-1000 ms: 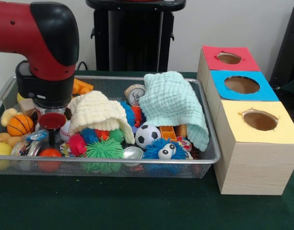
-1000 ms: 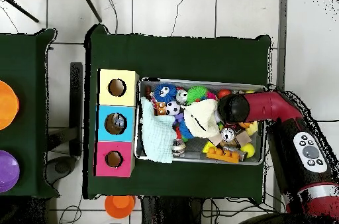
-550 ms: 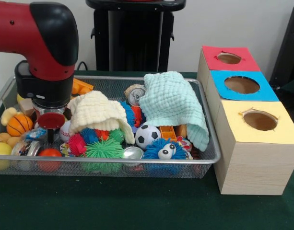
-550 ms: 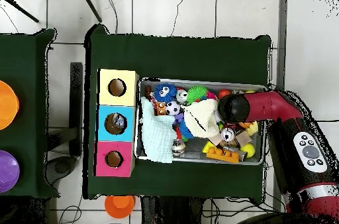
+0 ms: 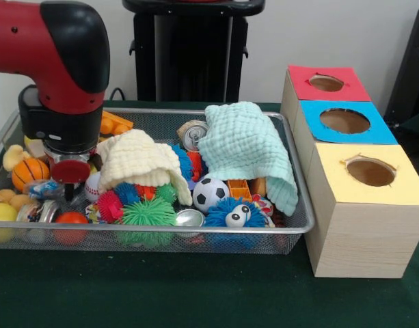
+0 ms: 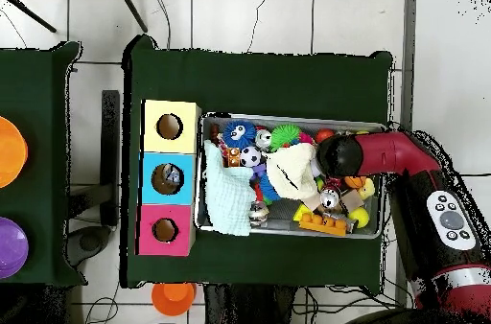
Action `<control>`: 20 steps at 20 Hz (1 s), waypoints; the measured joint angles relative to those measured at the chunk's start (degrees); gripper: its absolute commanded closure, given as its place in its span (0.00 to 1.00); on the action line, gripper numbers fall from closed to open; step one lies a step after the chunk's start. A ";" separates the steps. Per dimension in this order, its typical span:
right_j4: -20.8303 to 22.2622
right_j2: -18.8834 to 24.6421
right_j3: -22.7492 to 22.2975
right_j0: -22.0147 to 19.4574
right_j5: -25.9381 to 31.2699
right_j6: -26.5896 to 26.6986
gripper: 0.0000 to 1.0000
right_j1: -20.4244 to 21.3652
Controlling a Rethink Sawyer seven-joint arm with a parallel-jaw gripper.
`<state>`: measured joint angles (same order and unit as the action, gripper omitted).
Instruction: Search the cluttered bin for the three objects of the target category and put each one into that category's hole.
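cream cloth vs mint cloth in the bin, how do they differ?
The cream cloth is pale yellow and lies mid-bin beside the arm; the mint cloth is light green and looks larger, at the end nearest the boxes. The mint cloth drapes down to the bin's front corner; the cream cloth bunches over spiky balls. Both are textured and cover toys.

Wire-mesh metal bin (image 5: pixel 195 239); waffle-textured cloths (image 5: pixel 247 147); wooden boxes (image 5: pixel 359 236).

A white wall (image 5: pixel 318 34) stands at the back. A black stand (image 5: pixel 188 51) stands against it. The table has a dark green cloth (image 5: pixel 161 294). From above, the floor is white tiles (image 6: pixel 249 13) with thin wires. A second green table (image 6: pixel 38 162) stands beside (it holds orange and purple round things).
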<state>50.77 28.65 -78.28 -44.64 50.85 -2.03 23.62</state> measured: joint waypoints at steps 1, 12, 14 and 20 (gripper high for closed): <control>0.00 0.00 0.00 0.00 0.00 0.00 1.00 0.00; -0.16 0.25 -0.41 -1.64 0.00 0.00 1.00 0.67; -0.40 0.40 -0.75 -2.28 0.00 0.00 1.00 1.00; -0.96 0.83 -1.42 -3.84 0.00 0.00 1.00 2.17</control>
<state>49.81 29.48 -79.70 -48.48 50.85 -2.03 25.79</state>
